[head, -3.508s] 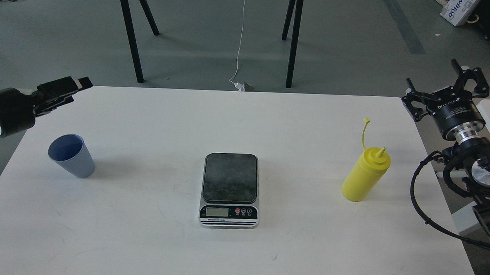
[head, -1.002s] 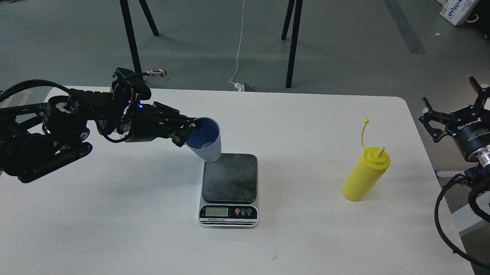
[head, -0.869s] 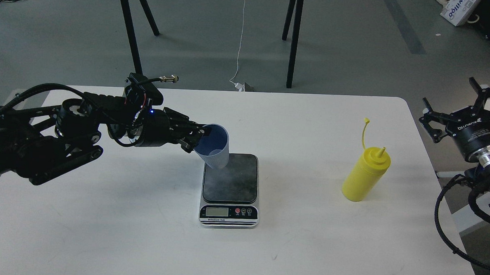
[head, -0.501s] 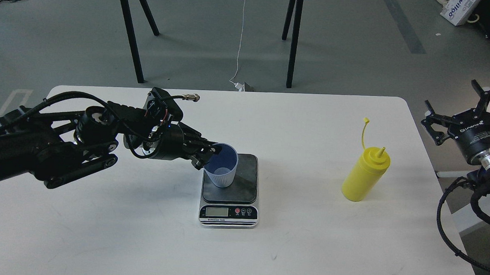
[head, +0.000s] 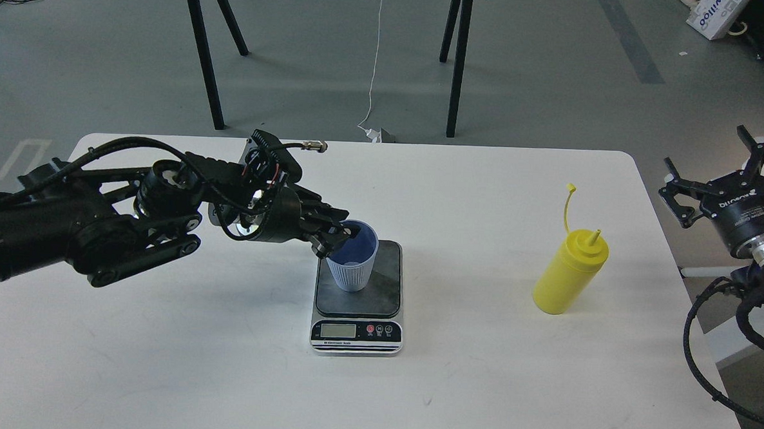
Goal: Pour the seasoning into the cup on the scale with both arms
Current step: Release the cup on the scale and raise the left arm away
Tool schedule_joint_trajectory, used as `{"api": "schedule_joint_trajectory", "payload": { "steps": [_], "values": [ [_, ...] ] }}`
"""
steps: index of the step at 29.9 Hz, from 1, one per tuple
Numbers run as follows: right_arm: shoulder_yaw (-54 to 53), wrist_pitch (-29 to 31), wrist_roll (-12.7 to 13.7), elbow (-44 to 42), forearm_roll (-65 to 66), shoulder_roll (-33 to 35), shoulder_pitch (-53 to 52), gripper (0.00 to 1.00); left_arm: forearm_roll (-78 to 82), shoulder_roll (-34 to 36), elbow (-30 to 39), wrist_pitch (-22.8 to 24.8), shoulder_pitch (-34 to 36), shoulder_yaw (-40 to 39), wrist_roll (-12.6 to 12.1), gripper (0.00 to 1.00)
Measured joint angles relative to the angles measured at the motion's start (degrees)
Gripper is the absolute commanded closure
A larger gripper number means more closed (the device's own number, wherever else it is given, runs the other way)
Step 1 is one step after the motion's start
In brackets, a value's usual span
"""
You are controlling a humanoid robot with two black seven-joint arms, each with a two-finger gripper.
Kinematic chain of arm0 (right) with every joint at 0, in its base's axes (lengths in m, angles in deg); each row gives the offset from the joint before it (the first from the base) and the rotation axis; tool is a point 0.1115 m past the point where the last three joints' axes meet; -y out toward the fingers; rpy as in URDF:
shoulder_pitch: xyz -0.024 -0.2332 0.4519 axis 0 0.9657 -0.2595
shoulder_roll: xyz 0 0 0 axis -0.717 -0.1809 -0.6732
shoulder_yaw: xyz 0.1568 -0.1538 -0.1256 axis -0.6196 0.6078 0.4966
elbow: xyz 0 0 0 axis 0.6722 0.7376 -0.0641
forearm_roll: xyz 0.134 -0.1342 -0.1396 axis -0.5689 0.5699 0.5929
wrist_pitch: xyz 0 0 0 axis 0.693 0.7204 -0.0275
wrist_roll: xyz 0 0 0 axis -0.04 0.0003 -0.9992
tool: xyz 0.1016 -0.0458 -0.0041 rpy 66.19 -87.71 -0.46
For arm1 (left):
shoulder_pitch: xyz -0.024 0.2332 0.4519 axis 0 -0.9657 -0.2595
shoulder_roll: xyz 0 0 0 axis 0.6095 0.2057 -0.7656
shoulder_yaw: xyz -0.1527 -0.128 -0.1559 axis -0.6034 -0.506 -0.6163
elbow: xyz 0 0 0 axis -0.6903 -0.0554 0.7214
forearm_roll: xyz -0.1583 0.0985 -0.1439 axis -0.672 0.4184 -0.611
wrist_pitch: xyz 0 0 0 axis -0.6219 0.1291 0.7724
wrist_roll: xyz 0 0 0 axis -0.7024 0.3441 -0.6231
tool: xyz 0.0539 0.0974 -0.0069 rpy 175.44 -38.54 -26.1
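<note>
Cup (head: 352, 265) — rim in left gripper (head: 337, 233)

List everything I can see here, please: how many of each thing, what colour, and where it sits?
cup: one, light blue, upright on the scale's dark platform, toward its left
scale: one, dark top with silver-black front, middle of the table
squeeze bottle: one, yellow, standing on the right part of the table, cap strap sticking up
table: one, white, filling most of the view
stand legs: black, on the grey floor behind the table
cable: one, white, hanging down to the floor behind the table
left end effector: one, black, gripping the cup's rim
right end effector: one, black, open, off the table's right edge
</note>
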Motion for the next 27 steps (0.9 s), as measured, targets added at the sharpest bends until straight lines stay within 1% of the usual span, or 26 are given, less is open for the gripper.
{"api": "schedule_joint_trajectory", "payload": {
  "steps": [5, 8, 11, 12, 14, 17, 20, 24, 25, 27],
  "values": [
    [0.04, 0.00, 0.00, 2.09, 0.00, 3.36, 0.11, 0.00, -12.37, 4.32, 0.83, 0.03, 3.91, -2.53, 0.89, 0.05],
    [0.46, 0.00, 0.00, 4.84, 0.09, 6.15, 1.93, 0.00, -22.26, 7.07, 1.71, 0.28, 4.89, -5.04, 3.00, 0.01],
    [0.52, 0.00, -0.07, 9.27, 0.77, 8.75, 5.66, 0.01, -32.94, 9.20, 1.83, 0.32, 5.00, -9.11, 5.11, 0.01],
    [0.46, 0.00, -0.32, 10.92, 1.19, 10.02, 6.93, 0.01, -36.13, 9.64, 1.78, 0.34, 4.98, -10.41, 5.39, 0.01],
    [0.17, 0.00, -1.74, 13.78, 1.82, 12.68, 9.57, 0.00, -43.66, 10.19, 1.45, 0.39, 4.67, -13.19, 5.64, 0.01],
    [0.07, 0.00, -3.27, 16.66, 1.75, 14.41, 14.23, 0.00, -54.15, 10.37, 0.87, 0.41, 4.26, -15.92, 5.68, 0.01],
    [0.12, 0.00, -3.86, 18.49, 0.41, 13.41, 18.95, 0.00, -64.04, 10.40, 0.58, 0.42, 4.11, -16.90, 5.62, 0.00],
    [0.09, 0.00, -4.56, 20.41, -3.53, 8.25, 24.78, 0.00, -74.11, 10.42, -1.48, 0.49, 4.06, -17.08, 5.47, 0.01],
    [0.06, 0.00, -5.22, 20.74, -3.99, 7.15, 25.97, 0.00, -76.27, 10.43, -2.61, 0.66, 4.02, -17.09, 5.46, 0.00],
    [0.28, 0.00, -8.08, 21.17, -4.32, 5.22, 27.97, 0.00, -80.36, 10.43, -4.89, 1.38, 3.96, -17.09, 5.46, 0.00]
  ]
}}
